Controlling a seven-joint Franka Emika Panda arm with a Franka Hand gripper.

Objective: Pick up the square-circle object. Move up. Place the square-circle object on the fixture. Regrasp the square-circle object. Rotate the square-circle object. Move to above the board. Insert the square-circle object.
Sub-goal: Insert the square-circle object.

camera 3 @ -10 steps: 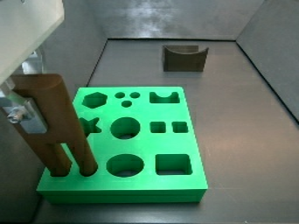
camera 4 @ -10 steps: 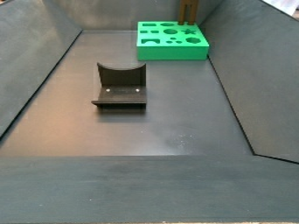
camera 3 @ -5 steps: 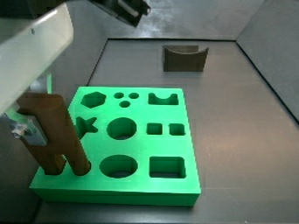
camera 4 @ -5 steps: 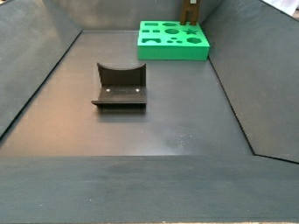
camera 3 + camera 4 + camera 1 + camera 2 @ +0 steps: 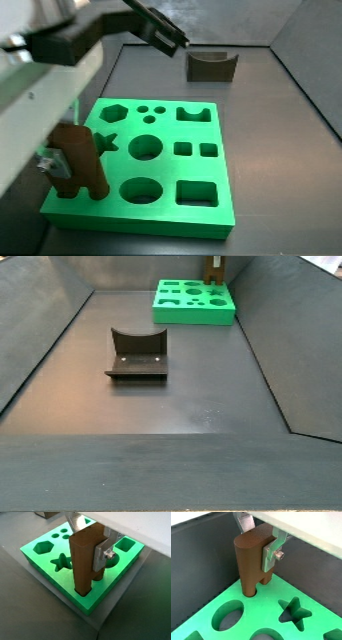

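Note:
The square-circle object (image 5: 78, 160), a brown peg, stands upright with its two lower legs down in holes at a corner of the green board (image 5: 171, 171). My gripper (image 5: 66, 160) is shut on the peg's upper part. In both wrist views a silver finger (image 5: 103, 555) (image 5: 272, 554) presses flat on the side of the peg (image 5: 85, 559) (image 5: 250, 562), whose legs meet the board (image 5: 47, 561) (image 5: 258, 614). The dark fixture (image 5: 209, 65) (image 5: 138, 353) stands apart from the board (image 5: 194, 306) with nothing in its notch. The peg (image 5: 215, 273) shows small at the board's far edge.
Grey bin walls (image 5: 54, 336) slope up around the dark floor. The arm's white and black body (image 5: 80, 40) hangs over the board's side. The board's star hole (image 5: 295, 610) and round holes (image 5: 143, 148) lie next to the peg.
The peg has gone down: its top stands lower than before and less of its length shows above the board. The gripper went down with it, still shut.

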